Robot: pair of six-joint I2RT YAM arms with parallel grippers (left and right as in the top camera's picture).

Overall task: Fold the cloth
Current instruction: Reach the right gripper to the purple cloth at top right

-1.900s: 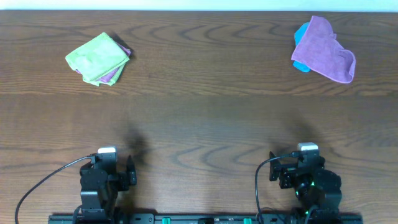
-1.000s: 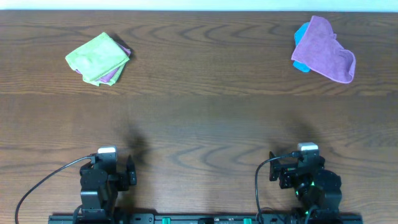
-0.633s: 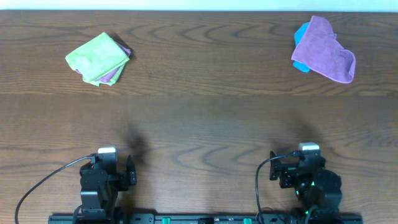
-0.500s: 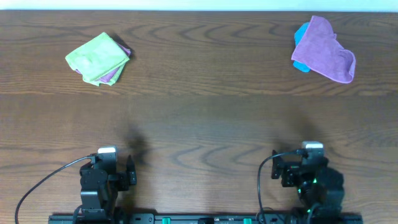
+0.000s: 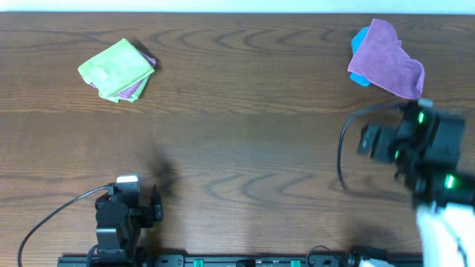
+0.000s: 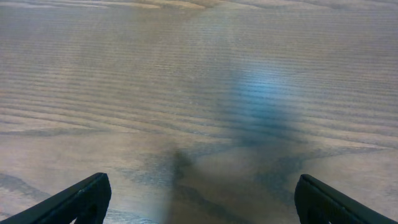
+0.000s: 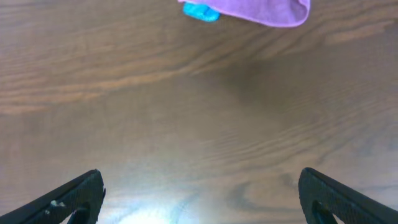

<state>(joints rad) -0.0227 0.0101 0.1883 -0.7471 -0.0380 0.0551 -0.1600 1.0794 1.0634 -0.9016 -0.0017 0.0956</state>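
The desk (image 5: 237,148) is broad dark wood; the cloth (image 5: 386,59) lies rumpled at its far right, draped over a blue cloth (image 5: 358,77), with its long axis running from far-left to near-right; I judge it soft, light and limp, apt to sag, so I would pinch a free corner at its near-right lobe; my right jaws and left jaws both stand spread wide, holding nothing; no tag shows.

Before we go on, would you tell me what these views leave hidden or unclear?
The cloth: cut off by the top edge in the right wrist view; no tag visible overhead.
Blue cloth: mostly covered by the cloth, both views.
Right gripper: blurred overhead.
Pinkish cloth under the lime-green cloth: only an edge shows.
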